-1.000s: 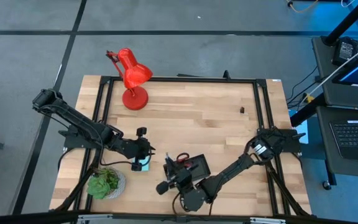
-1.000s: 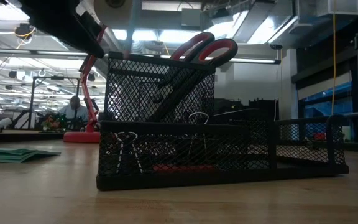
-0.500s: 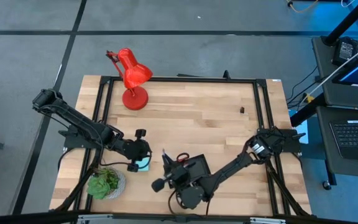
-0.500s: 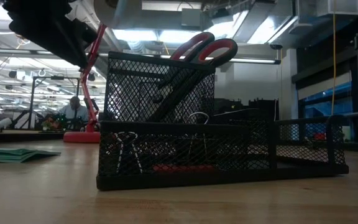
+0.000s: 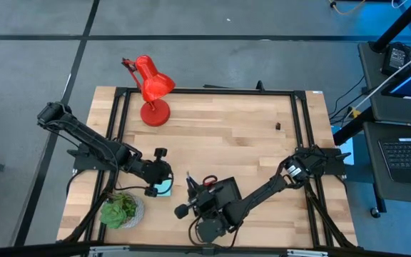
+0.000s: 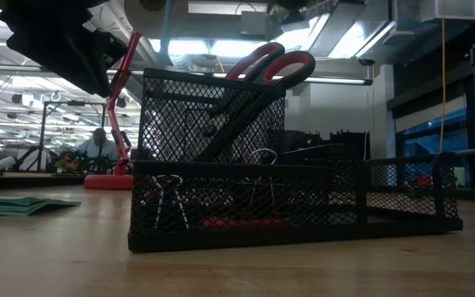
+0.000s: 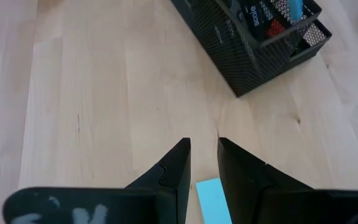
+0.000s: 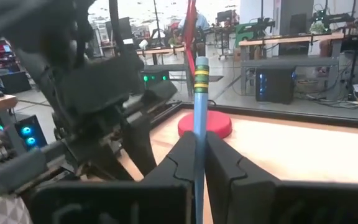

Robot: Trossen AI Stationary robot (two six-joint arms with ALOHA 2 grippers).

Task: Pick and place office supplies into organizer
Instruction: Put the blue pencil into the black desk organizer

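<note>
Black wire-mesh organizer (image 6: 246, 173) stands on the pale wood-plank table (image 5: 227, 135) near its front edge, red-handled scissors (image 6: 266, 66) upright in its taller compartment. Beside it, the right gripper (image 8: 199, 155) pinches a slim light blue pencil (image 8: 201, 99) upright between closed fingers. The left gripper (image 7: 204, 158), jaws slightly parted and empty, hovers over a flat light blue notepad (image 7: 213, 199) just left of the organizer.

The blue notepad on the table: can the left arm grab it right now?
Probably yes. The left gripper hangs right above the blue notepad with its fingers parted and nothing between them. Only bare table lies around it, and the organizer stands farther off.
</note>
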